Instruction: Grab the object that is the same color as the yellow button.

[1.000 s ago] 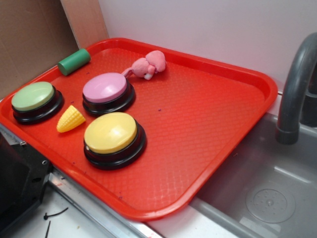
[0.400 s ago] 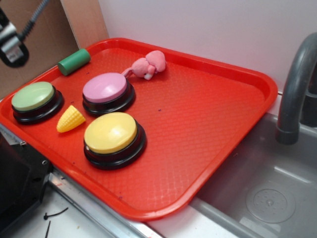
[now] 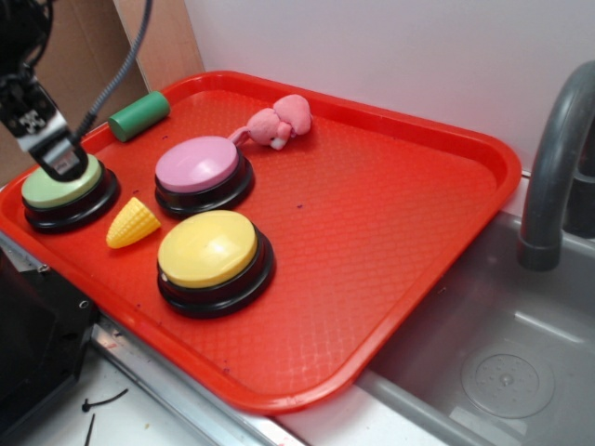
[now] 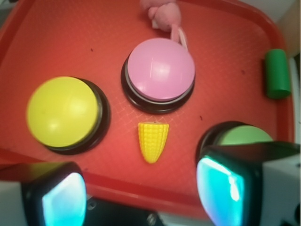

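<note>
Corn (image 3: 132,224) lies on its side on the red tray (image 3: 400,232), in the gap between the three buttons: the green button (image 3: 67,190) to one side, the pink button (image 3: 201,173) behind it and the yellow button (image 3: 212,260) just beside its broad end, with a sliver of tray showing between corn and yellow button. In the wrist view the corn (image 4: 152,141) sits just below the pink button (image 4: 160,74), its tip pointing toward the near tray edge, with the yellow button (image 4: 64,113) off to the left and the green button (image 4: 240,135) partly hidden behind the right finger (image 4: 235,181). Nothing touches the corn. The gripper (image 3: 58,160) hangs at the tray's left end, over the far edge of the green button, its cable running up out of the picture; it does not touch the button. From the wrist camera the gripper (image 4: 141,188) shows its two fingers spread wide apart with nothing between them, so it is released. A green cylinder (image 3: 138,115) lies on its side near the tray's back left corner, and a pink plush (image 3: 276,123) rests behind the pink button, its tail reaching toward that button's rim. Beyond the tray's right edge stand a grey faucet (image 3: 556,167) and a sink (image 3: 493,353).
</note>
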`<state>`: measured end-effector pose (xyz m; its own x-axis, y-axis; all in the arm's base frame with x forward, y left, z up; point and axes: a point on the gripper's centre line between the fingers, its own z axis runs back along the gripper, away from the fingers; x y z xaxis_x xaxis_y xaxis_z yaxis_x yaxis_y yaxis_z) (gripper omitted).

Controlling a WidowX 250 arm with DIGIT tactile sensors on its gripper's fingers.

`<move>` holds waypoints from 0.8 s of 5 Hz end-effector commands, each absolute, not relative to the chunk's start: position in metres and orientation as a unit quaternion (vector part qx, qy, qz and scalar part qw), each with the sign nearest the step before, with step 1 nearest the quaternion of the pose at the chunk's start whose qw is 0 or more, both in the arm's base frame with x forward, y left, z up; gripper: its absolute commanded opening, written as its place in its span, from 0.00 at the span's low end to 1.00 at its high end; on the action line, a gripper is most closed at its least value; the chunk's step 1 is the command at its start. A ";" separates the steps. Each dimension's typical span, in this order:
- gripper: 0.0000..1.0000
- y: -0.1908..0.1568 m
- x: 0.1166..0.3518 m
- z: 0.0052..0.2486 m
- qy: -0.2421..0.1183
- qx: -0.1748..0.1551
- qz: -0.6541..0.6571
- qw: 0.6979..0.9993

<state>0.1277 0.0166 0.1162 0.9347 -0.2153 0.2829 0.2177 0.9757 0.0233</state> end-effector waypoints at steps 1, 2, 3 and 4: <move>1.00 0.027 0.152 0.081 -0.169 0.012 -0.145 0.975; 1.00 0.028 0.157 0.065 -0.165 0.024 -0.149 0.975; 1.00 0.027 0.160 0.051 -0.167 0.019 -0.160 0.973; 1.00 0.027 0.161 0.043 -0.164 0.018 -0.166 0.972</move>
